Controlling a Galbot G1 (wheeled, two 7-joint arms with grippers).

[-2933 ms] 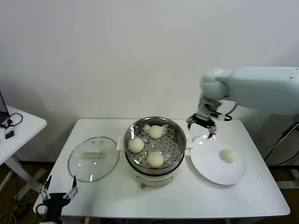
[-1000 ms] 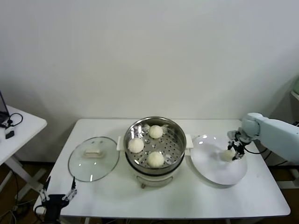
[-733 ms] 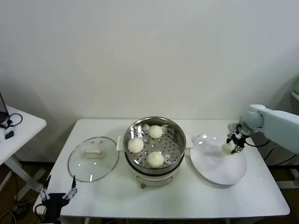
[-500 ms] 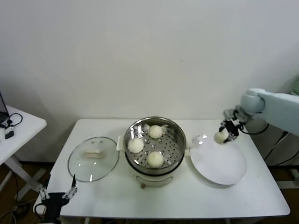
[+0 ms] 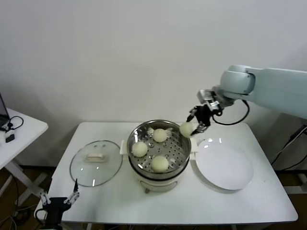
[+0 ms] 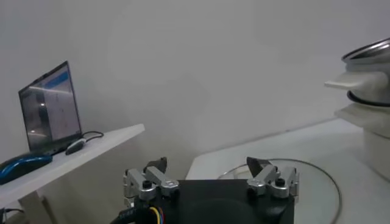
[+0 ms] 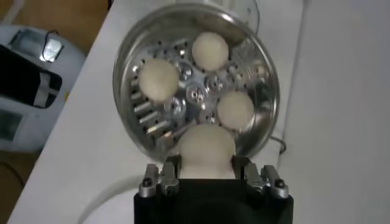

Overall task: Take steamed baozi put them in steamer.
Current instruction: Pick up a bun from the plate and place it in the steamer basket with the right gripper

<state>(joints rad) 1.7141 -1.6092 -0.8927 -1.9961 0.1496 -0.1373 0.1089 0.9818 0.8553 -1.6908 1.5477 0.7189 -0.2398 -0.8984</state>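
Baozi (image 5: 186, 128) lifted off plate (image 5: 225, 168), right pincer (image 5: 196, 125) pinching it above steamer (image 5: 158, 143) rim

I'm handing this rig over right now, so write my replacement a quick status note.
Right gripper: shut on the fourth baozi, held in the air over the steamer's right rim.
Left gripper: open, empty, parked low off the table's front-left corner.
Done: three baozi on the perforated tray; plate empty.
Left: lower and release the held one. Glass lid lies left of the steamer.
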